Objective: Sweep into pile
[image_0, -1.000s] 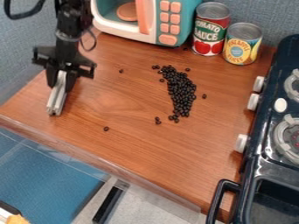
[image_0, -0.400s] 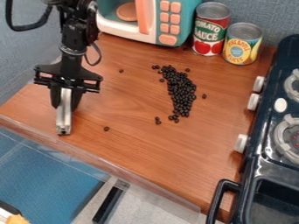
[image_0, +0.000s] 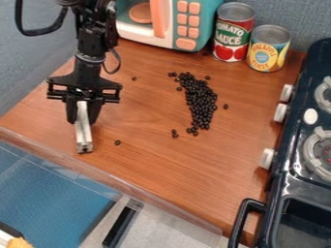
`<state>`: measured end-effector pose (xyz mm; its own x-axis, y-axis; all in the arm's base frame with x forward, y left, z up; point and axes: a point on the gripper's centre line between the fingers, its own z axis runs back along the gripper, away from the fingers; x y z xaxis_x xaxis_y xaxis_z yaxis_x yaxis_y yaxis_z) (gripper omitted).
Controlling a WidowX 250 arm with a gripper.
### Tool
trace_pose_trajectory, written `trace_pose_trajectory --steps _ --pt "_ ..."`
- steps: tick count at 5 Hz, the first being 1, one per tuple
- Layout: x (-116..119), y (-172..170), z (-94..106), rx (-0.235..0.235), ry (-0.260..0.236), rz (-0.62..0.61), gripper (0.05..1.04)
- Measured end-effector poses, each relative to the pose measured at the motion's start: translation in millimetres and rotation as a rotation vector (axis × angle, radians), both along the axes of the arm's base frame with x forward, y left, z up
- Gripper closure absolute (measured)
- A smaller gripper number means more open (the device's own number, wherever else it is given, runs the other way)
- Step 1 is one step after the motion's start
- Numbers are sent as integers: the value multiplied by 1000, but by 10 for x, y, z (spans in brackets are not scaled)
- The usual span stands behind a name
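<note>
Two upright cans (image_0: 268, 48), orange disc (image_0: 140, 13) inside toy microwave (image_0: 192, 24), loose black beans (image_0: 202, 104)

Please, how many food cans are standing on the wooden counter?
2. The red can stands beside the toy microwave; the yellow-and-blue can is just right of it, a little nearer the camera. Another may be hidden behind the microwave.
</note>
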<state>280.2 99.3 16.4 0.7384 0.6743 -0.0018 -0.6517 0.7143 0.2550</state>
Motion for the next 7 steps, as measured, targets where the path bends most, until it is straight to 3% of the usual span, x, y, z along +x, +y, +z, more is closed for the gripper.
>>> trace_pose_trajectory --steps 3,7 --pt "49 -294 -35 6 -58 32 722" --pt "376 -1114 -4 -112 -109 53 729"
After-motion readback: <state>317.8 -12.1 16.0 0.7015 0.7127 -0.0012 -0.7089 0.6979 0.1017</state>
